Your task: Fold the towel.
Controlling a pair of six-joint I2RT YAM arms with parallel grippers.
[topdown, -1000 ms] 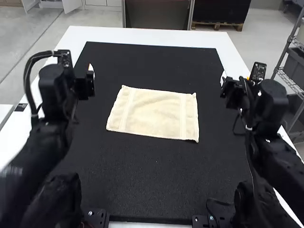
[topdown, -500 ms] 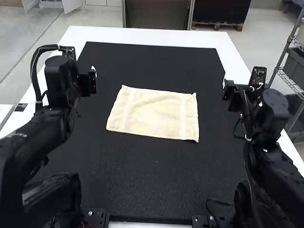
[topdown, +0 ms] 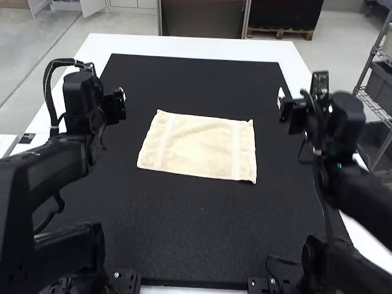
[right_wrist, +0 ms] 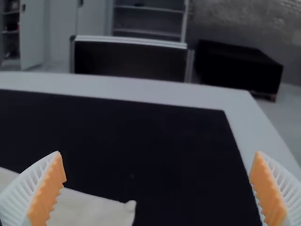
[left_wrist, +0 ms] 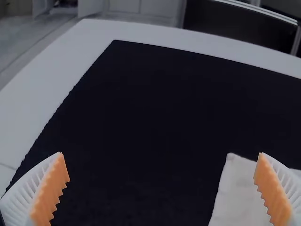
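A cream towel point(topdown: 197, 147) lies spread flat near the middle of the black mat, its right near corner slightly turned. My left gripper point(topdown: 121, 97) is raised to the left of the towel; in the left wrist view this gripper point(left_wrist: 162, 188) is open, with the towel's edge point(left_wrist: 240, 193) by one finger. My right gripper point(topdown: 282, 101) is held up to the towel's right. The right wrist view has the gripper point(right_wrist: 157, 188) open and a corner of the towel point(right_wrist: 94, 209) below it. Both grippers are apart from the cloth.
The black mat point(topdown: 202, 239) covers most of the white table point(topdown: 184, 44), whose rim runs along the far side and both sides. A wire shelf point(topdown: 373, 98) stands beyond the table's right edge.
The right arm has shifted a little inward and forward. The left arm has moved forward and slightly toward the right, mostly earlier on. The towel lies as before.
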